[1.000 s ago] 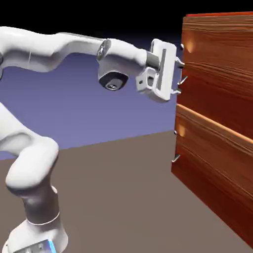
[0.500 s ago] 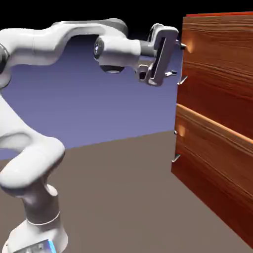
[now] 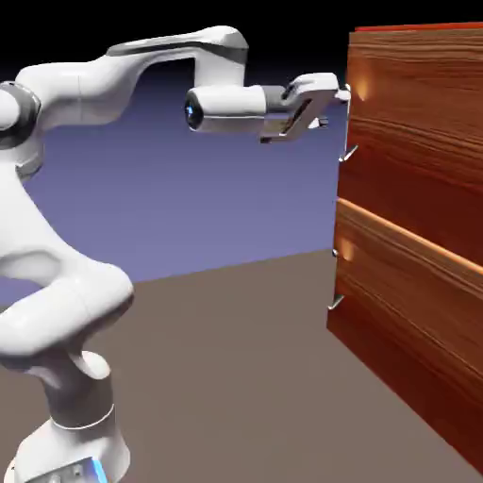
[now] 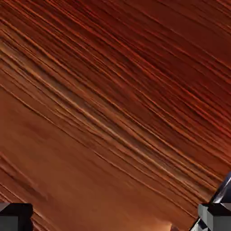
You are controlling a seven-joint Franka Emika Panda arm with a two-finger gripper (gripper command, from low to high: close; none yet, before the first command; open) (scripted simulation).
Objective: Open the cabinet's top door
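Observation:
The cabinet (image 3: 415, 236) of glossy reddish-brown wood stands at the exterior view's right. Its top door (image 3: 415, 113) looks flush and closed. That door's small silver handle (image 3: 349, 151) sits on its left edge. My gripper (image 3: 332, 107) hovers just left of the handle's upper end, level with the top door and rolled so the hand shows edge-on. It is open and holds nothing. In the hand view the door's wood grain (image 4: 113, 103) fills the picture. My gripper (image 4: 115, 219) shows two grey fingertips (image 4: 16, 217) far apart at the bottom edge, and a silver bar (image 4: 224, 189) shows beside the right tip.
The lower door (image 3: 406, 311) sits under the top one, with its own small handle (image 3: 335, 278) on the left edge. The brown floor (image 3: 236, 377) spreads in front of the cabinet. My arm's base (image 3: 71, 443) stands at the lower left.
The hand has risen a little and rolled from broadside to edge-on, and the elbow has lifted. The gripper stays open near the top door's handle. The cabinet has not moved.

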